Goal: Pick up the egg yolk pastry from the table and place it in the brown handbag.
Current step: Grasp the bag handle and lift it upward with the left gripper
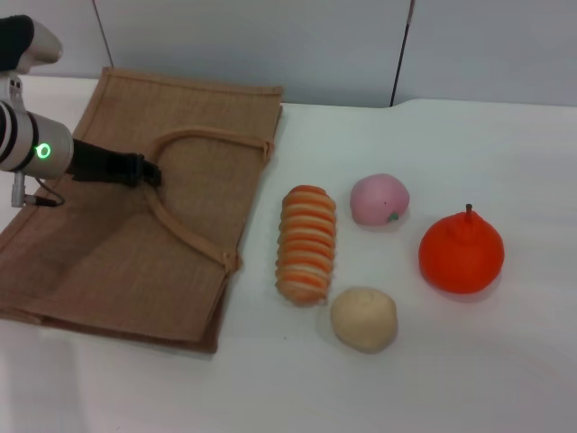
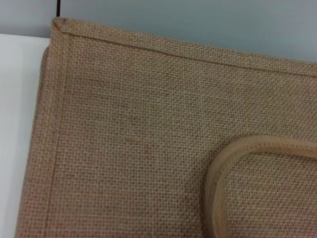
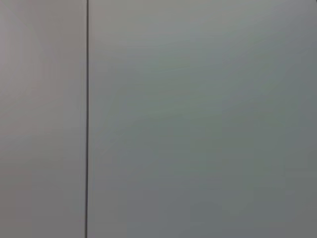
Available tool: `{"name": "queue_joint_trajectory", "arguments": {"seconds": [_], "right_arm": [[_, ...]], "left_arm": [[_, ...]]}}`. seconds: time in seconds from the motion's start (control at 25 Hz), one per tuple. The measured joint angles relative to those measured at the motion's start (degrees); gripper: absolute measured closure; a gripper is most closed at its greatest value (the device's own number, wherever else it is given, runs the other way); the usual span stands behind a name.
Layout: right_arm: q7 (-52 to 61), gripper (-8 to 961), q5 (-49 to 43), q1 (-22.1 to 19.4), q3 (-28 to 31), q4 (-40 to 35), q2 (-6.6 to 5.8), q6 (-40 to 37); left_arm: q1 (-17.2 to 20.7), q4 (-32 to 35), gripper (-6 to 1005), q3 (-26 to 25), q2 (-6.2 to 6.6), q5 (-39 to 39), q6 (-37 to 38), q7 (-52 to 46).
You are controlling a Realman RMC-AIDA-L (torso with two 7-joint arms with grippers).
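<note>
Head view: the brown handbag (image 1: pixel 126 262) lies flat on the left part of the white bench (image 1: pixel 469 370), a looped handle (image 1: pixel 194 236) resting on top of the cloth. The left claw (image 1: pixel 151 170) reaches in from the left edge and sits low over the bag, its dark tip right at the handle loop; whether it is wide, narrow or gripping the handle cannot be told from here. The egg yolk pastry (image 1: pixel 363 317) lies on the bench to the right of the bag, well apart from the left claw and nearer the front edge, with nothing holding it. Just beside the pastry, toward the bag and a little farther back, lies a striped bread roll (image 1: pixel 306 243). Behind the pastry sits a pink peach (image 1: pixel 380 199), and to the right of it an orange fruit (image 1: pixel 461 252) with a short stem. The right claw is not in sight. Left wrist view: close woven cloth of the handbag (image 2: pixel 133 129) fills the picture, with a hemmed edge along one side, a curve of one handle (image 2: pixel 223 168) lying on it, and a strip of white bench (image 2: pixel 20 114) past the edge. Right wrist view: only a plain pale wall (image 3: pixel 198 119) with a thin dark seam shows.
</note>
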Motion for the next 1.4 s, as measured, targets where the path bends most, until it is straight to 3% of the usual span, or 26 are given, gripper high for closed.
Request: {"name": "queue_joint_trajectory", "arguments": {"seconds": [0.16,0.4,0.64,0.8,0.92,1.08,1.24,1.4], "right_arm": [[0.00,93,0.01,-0.06,0.00,0.00,-0.05,0.00],[0.00,93,-0.02,-0.07,0.00,0.00,-0.08,0.00],[0.00,94,-0.13,-0.07,0.00,0.00,-0.09,0.00],[0.00,94,-0.16,-0.13,0.00,0.00,-0.09,0.00],[0.00,94,-0.24,-0.19,0.00,-0.02,-0.08,0.00],[0.00,94,-0.62,-0.21,-0.17,-0.40,-0.09,0.00],[1.15,95,-3.03,0.33,-1.91,-1.13,-0.21,0.00],[4.90,95,-7.25,2.33,-4.65,-3.43,-0.54,0.00]], "left_arm": [[0.28,0.26,595,-0.35,0.33,-0.16,-0.72,-0.13],[0.37,0.59,797,-0.19,0.46,-0.20,-1.18,-0.17],[0.46,1.02,850,-0.23,0.25,-0.23,-0.76,0.12],[0.59,1.53,860,-0.42,-0.21,-0.78,-0.53,1.27],[1.40,4.15,867,-0.43,-1.41,-2.78,-1.13,2.64],[4.14,11.06,876,-0.42,-4.09,-8.74,-4.10,6.04],[6.42,12.94,878,-0.46,-4.51,-17.50,-7.19,11.52],[9.22,12.65,879,-0.48,-3.96,-30.48,-11.72,20.19]]}}
